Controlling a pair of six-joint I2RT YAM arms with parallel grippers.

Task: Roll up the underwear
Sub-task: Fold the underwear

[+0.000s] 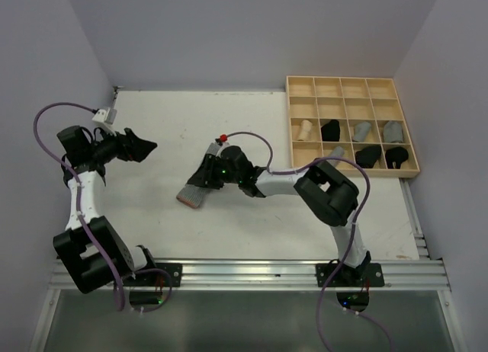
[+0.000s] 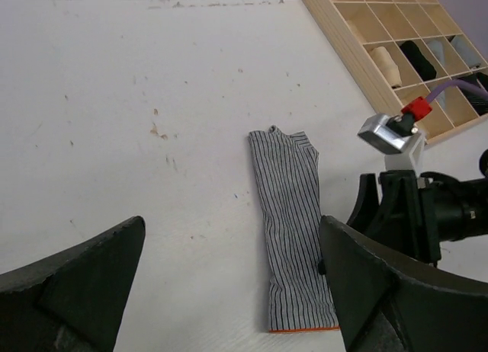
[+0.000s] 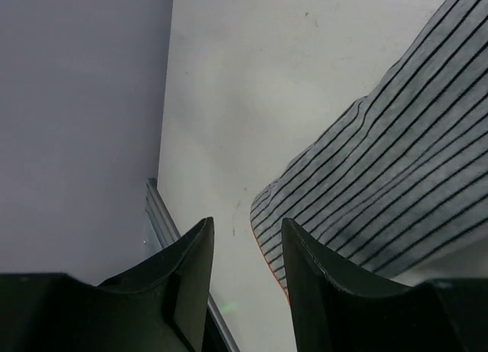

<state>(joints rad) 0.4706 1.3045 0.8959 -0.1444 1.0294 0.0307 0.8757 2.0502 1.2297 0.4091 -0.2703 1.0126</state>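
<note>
lying flat near the middle of the desk [image 1: 168, 123], the striped grey underwear [image 1: 192, 195] is folded into a long narrow strip, which looks like the shape wanted before rolling. its orange-edged end points toward the near edge. the right gripper [image 1: 207, 177] hangs low over that end with its jaws partly apart and nothing between them. in the right wrist view one finger sits just beside the orange hem, probably so it can catch the end and begin the roll there. the left gripper [image 1: 145, 148] is spread wide and empty, well apart toward the left edge, likely out of the way yet facing the strip. the wooden tray [image 1: 352, 79] at the far right corner holds several rolled pieces in its compartments, so this one seems next.
</note>
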